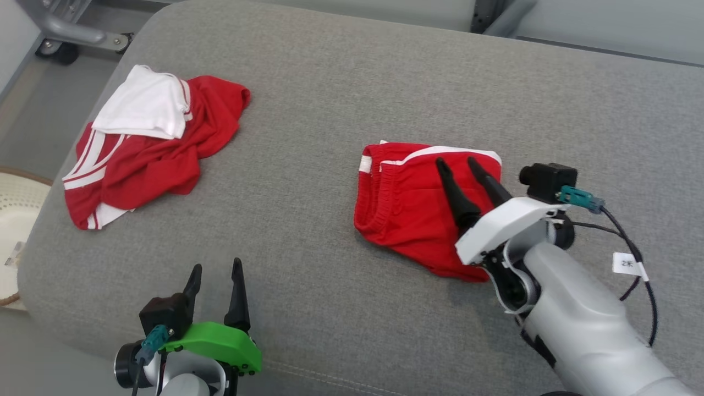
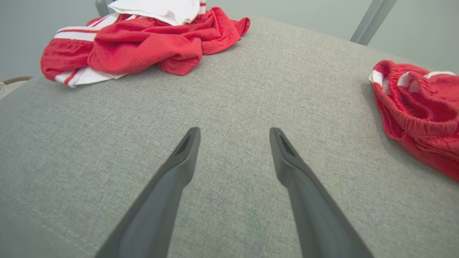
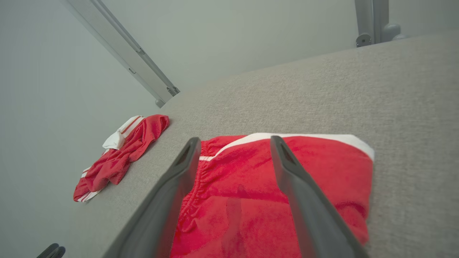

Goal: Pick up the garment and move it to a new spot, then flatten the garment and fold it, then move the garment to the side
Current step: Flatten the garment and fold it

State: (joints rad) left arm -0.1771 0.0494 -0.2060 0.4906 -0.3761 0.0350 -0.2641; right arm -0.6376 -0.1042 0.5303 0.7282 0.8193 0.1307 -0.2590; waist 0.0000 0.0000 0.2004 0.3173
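- Big grey cushion (image 1: 341,82) takes up the whole stage, its woven cover smooth, with a seam running along the near edge.
- Off its left side, down on the floor, sits a pale woven basket (image 1: 16,220), only partly in frame.
- Far left on the cushion there's a rumpled heap of clothes (image 1: 148,159), red with white stripes, and a white piece lies on top of it.
- And here's the one that matters: the garment (image 1: 401,214), red shorts with white trim, lies folded into a compact block on the right half of the cushion, well apart from the heap. Its gathered waistband faces left and a white band runs along the far edge.
- The right gripper (image 1: 456,160) is right over that garment. Its two dark fingers are spread wide, with nothing between them but red cloth below. They point toward the white band, above the right-hand part of the shorts, and the white wrist housing covers the near right corner. Whether the tips touch the fabric, I can't tell.
- The left gripper (image 1: 216,264), on its green wrist, hangs low near the cushion's front edge, fingers parted and empty over bare grey fabric. The garment lies off to its right, clearly apart from it.
- Smallest of all, a white tag (image 1: 627,264) is clipped on the black cable beside the right forearm.
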